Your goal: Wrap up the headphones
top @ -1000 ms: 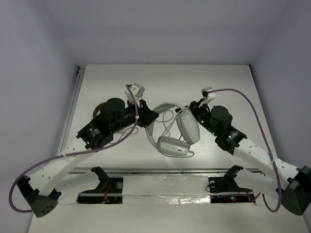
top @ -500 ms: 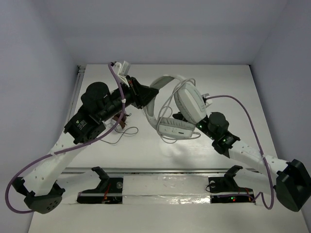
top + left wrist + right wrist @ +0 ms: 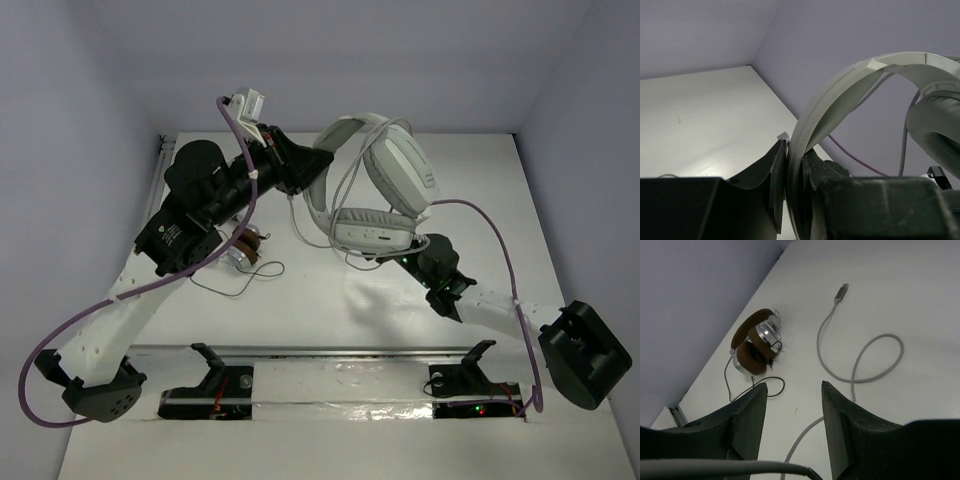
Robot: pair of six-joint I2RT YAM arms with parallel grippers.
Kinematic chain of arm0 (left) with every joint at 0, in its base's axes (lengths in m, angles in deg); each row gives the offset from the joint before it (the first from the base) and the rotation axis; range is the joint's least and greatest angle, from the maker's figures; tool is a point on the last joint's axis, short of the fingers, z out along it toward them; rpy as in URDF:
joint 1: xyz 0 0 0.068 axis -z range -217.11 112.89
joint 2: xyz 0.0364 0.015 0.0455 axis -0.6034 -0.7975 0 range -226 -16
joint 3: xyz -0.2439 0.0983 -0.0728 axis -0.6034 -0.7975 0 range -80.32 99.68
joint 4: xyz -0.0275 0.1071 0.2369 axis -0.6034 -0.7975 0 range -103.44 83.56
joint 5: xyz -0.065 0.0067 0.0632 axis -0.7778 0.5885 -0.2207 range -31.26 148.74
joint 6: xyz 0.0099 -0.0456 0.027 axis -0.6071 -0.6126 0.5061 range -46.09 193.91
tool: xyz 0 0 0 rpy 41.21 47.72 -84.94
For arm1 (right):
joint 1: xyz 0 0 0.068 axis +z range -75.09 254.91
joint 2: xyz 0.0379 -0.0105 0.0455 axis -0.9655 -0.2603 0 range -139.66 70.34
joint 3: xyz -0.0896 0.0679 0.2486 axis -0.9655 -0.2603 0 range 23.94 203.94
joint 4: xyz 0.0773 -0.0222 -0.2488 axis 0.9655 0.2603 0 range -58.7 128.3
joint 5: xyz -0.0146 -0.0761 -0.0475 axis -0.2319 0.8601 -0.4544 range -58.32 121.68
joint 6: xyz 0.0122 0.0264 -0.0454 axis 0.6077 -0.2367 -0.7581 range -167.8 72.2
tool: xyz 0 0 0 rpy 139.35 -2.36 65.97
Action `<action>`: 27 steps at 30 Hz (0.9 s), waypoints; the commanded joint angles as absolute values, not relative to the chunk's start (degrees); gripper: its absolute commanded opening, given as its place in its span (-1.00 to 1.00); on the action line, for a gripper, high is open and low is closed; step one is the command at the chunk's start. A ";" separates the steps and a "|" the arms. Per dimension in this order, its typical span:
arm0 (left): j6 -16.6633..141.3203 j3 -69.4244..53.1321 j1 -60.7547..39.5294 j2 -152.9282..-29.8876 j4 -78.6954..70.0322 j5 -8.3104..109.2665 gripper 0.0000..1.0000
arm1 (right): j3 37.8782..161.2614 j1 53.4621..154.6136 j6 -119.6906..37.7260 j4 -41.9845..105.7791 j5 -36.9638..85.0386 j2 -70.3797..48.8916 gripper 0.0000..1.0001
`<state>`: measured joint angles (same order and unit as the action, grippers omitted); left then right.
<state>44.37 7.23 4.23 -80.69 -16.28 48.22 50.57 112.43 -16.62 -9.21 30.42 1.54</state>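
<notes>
We have the headphones (image 3: 398, 178) up off the tabletop (image 3: 480, 190), above and to the right of the brown headphones (image 3: 240, 246), our left fingers (image 3: 794, 150) clamped on the headband. Our right fingers (image 3: 792, 385) stand apart and empty, lower down, also right of the brown headphones. We judge the lift done and the winding already begun. The rest of the cable (image 3: 818, 340) lies slack right of the brown headphones, its plug (image 3: 842, 291) beyond them. Next, we think, our right fingers must catch that cable and loop it round the band.
</notes>
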 commanded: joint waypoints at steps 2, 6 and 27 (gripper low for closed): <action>40.60 14.34 3.05 -80.51 -9.51 49.07 -1.00 | 47.41 112.09 -14.93 -18.09 35.11 1.61 0.01; 39.37 15.40 2.53 -81.48 -8.81 50.82 -1.00 | 46.35 112.09 -12.82 -20.20 34.14 -0.06 -0.68; 31.36 -8.23 -2.57 -82.80 10.52 90.81 -1.00 | 59.71 138.27 -14.05 19.51 47.24 1.42 -1.00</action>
<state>32.48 -7.52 -1.78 -83.92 -0.76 81.55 57.02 136.25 -13.43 12.45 43.97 -1.21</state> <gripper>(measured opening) 0.113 0.013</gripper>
